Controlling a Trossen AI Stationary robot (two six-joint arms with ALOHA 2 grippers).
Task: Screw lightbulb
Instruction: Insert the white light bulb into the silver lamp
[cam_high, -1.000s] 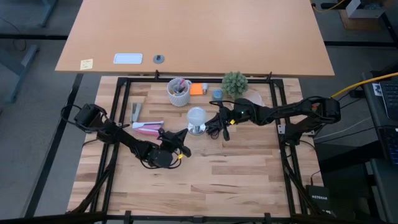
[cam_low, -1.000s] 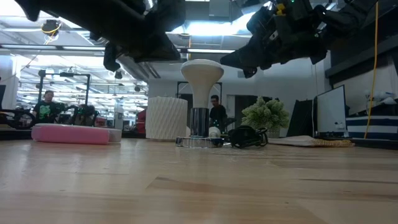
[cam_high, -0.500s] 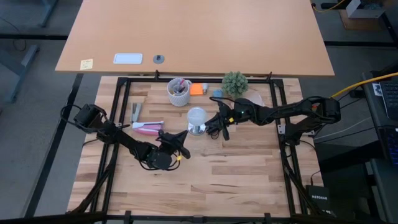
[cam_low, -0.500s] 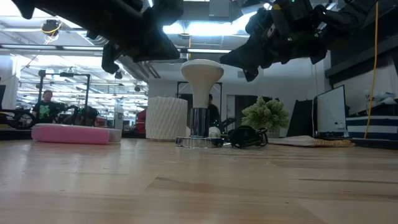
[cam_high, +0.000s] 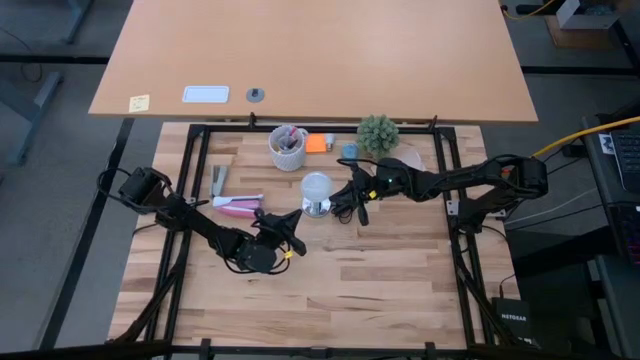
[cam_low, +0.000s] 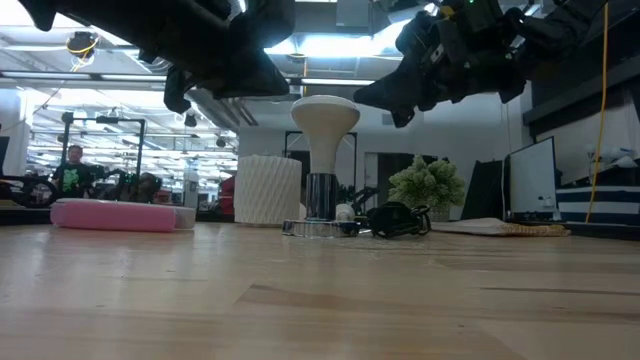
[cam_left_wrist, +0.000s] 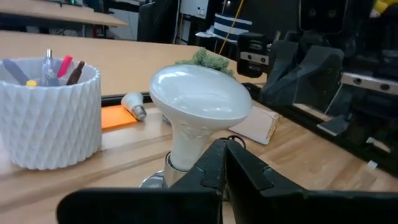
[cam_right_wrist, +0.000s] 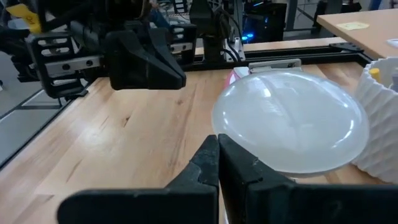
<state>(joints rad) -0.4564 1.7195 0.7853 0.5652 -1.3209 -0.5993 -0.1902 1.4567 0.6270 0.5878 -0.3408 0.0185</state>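
— Beside the bulb (cam_high: 316, 187), what were your pincers doing?

— Neither had hold of it. My left gripper (cam_high: 291, 217) hung just off it on the near side, fingers pressed shut on nothing. My right gripper (cam_high: 358, 205) hung on the other side, above the cord (cam_low: 398, 219), also shut and empty.

— And the bulb?

— It stood upright mid-table, dome up, its metal base down in the silvery fitting (cam_low: 320, 227). I judged it already seated, which would explain why I gripped nothing and kept clear.

— Why flank it?

— Each wrist looked straight at the dome from its own side, a fair way to check that it sat straight.

— Anything close?

— The cup (cam_high: 287, 147) of pens stood behind, with a plant (cam_high: 378, 131) and an orange pad (cam_high: 317, 143); a pink case (cam_high: 237, 206) lay just beside my left arm.
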